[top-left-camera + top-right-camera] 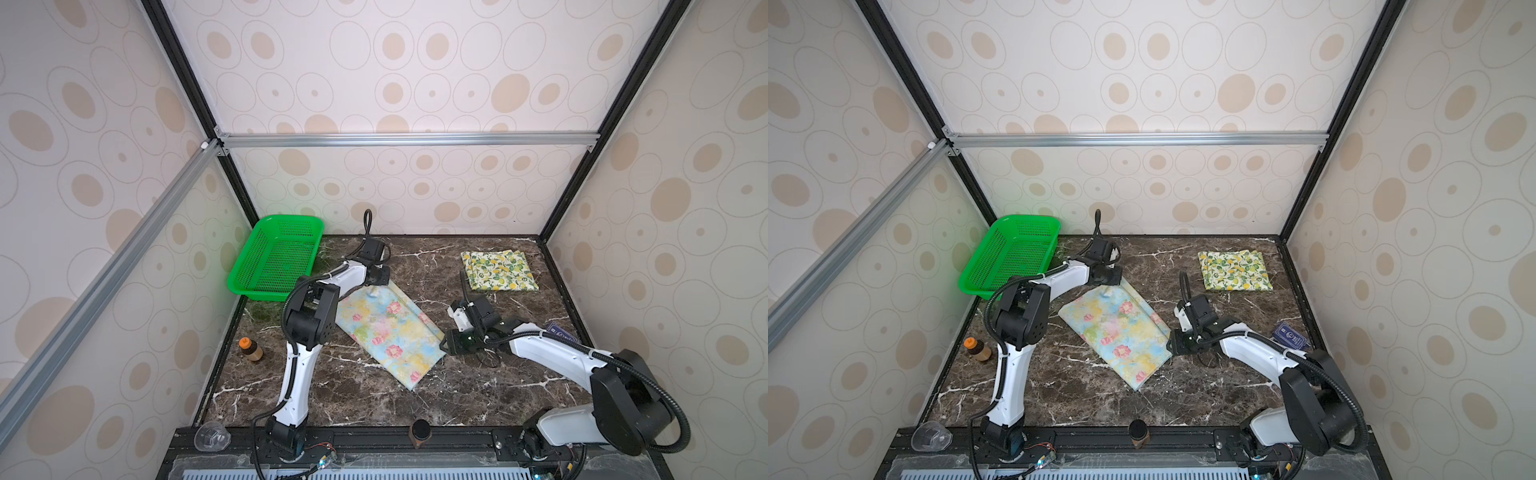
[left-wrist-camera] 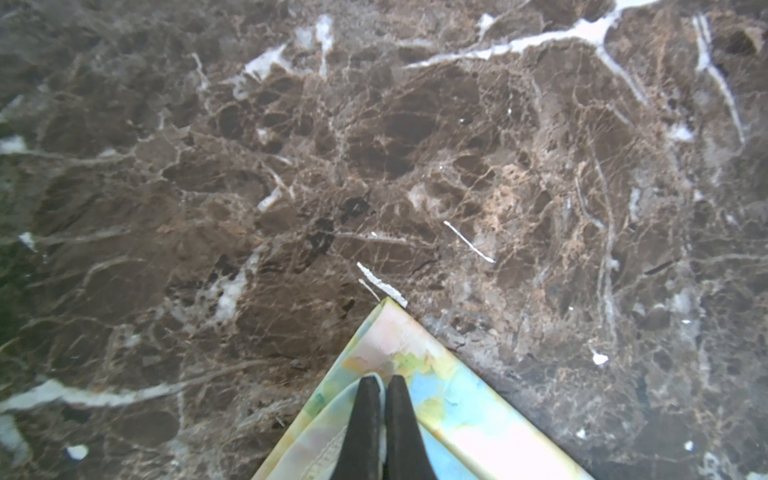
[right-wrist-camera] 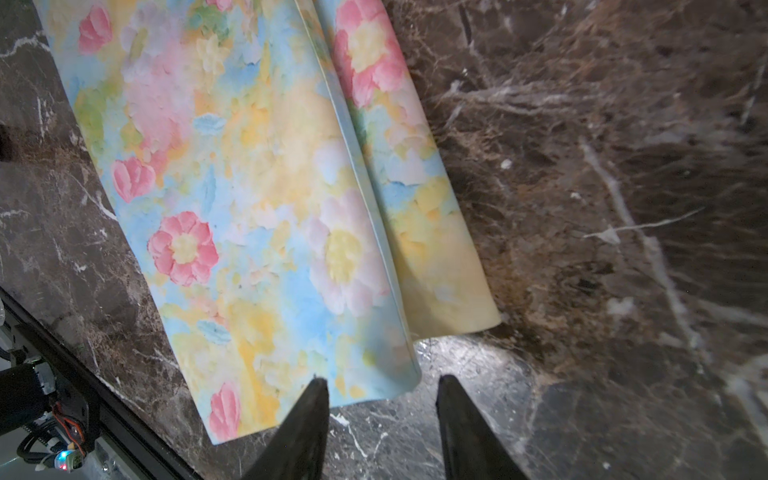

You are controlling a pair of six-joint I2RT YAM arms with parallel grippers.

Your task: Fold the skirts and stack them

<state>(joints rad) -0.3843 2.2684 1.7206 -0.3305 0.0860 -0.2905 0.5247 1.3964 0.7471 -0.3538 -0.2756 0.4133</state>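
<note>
While the lemon skirt (image 1: 498, 270) sits folded, pastel skirt (image 1: 390, 332) lies doubled over.
Corner's pinched in the left gripper (image 2: 381, 380), right gripper (image 3: 382, 377) spread.

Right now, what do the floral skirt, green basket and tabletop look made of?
The floral skirt: thin matte cloth, seemingly; soft folds, layered edges. The green basket: glossy moulded plastic, likely; uniform mesh holes. The tabletop: brown marble look, white veins, slight sheen; could be printed laminate.
</note>
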